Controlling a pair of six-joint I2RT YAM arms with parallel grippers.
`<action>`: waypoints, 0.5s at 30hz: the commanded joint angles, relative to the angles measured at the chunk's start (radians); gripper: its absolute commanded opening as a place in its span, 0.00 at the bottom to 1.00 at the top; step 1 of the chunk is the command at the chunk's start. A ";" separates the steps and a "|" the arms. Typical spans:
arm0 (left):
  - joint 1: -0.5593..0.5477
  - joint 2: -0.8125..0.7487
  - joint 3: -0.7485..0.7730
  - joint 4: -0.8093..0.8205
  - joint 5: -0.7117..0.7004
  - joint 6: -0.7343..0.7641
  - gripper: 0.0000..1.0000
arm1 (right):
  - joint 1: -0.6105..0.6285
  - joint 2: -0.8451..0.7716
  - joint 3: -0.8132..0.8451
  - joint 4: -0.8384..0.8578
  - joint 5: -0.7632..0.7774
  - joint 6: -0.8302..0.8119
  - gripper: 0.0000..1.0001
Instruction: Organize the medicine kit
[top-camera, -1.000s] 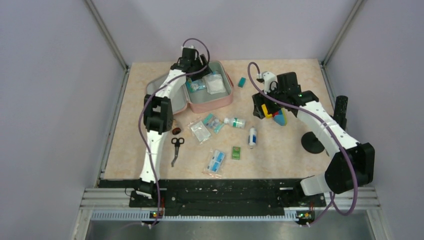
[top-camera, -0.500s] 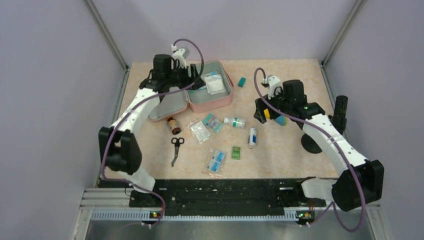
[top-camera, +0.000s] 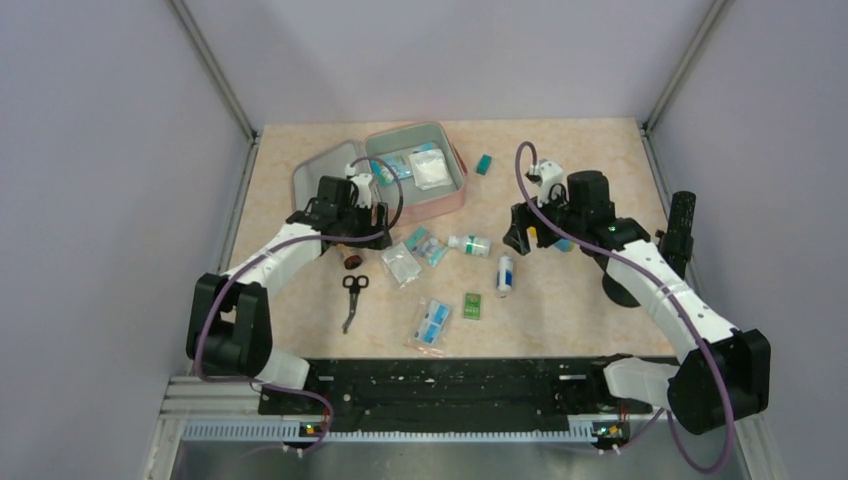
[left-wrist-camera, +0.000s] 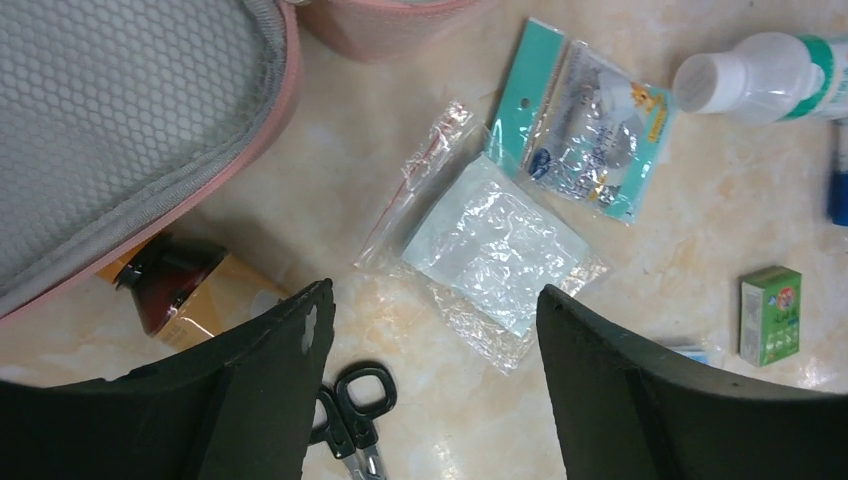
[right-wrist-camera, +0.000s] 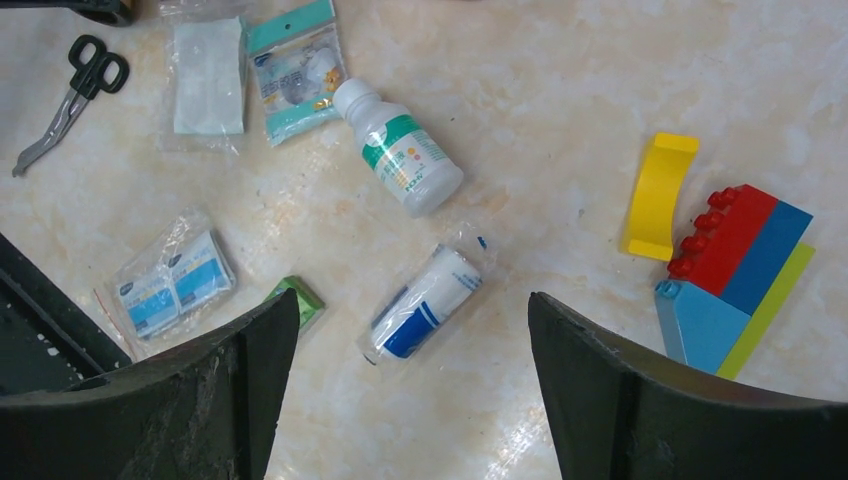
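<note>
Your left gripper (left-wrist-camera: 432, 300) hung low over the table (top-camera: 580, 320), just in front of the medicine kit (top-camera: 437, 201), with its jaws spread wide and nothing between them. The kit lay open at the far side of the table, left of centre. Its mesh-lined lid (left-wrist-camera: 120, 110) lay flat to the left, and the deeper half held white and teal packets (top-camera: 425, 168).

A brown bottle (left-wrist-camera: 170, 290) lay partly under the lid's near edge, and scissors (top-camera: 352, 295) lay nearer to you. Below the left jaws sat a clear bag with a white pad (left-wrist-camera: 490, 250), touching a teal-backed packet (left-wrist-camera: 585, 130). To the right a white bottle (right-wrist-camera: 400, 150) with a green label lay on its side, then a wrapped blue-and-white roll (right-wrist-camera: 425, 300). A small green box (left-wrist-camera: 770, 312) and a pouch of blue sachets (right-wrist-camera: 170, 280) lay closer to you.

Your right gripper (right-wrist-camera: 410, 300) hung over the roll, jaws likewise wide apart and empty. Right of it sat toy blocks (right-wrist-camera: 735, 260), with a yellow arch (right-wrist-camera: 658, 195) just beside them.
</note>
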 joint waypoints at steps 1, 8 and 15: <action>0.000 0.034 -0.021 0.099 -0.077 -0.034 0.80 | -0.007 -0.018 -0.001 0.061 -0.032 0.029 0.83; 0.000 0.133 -0.007 0.121 -0.049 0.000 0.79 | -0.007 -0.046 -0.013 0.052 -0.017 0.017 0.83; 0.000 0.221 0.029 0.067 0.088 0.075 0.71 | -0.007 -0.071 -0.039 0.044 -0.012 0.010 0.83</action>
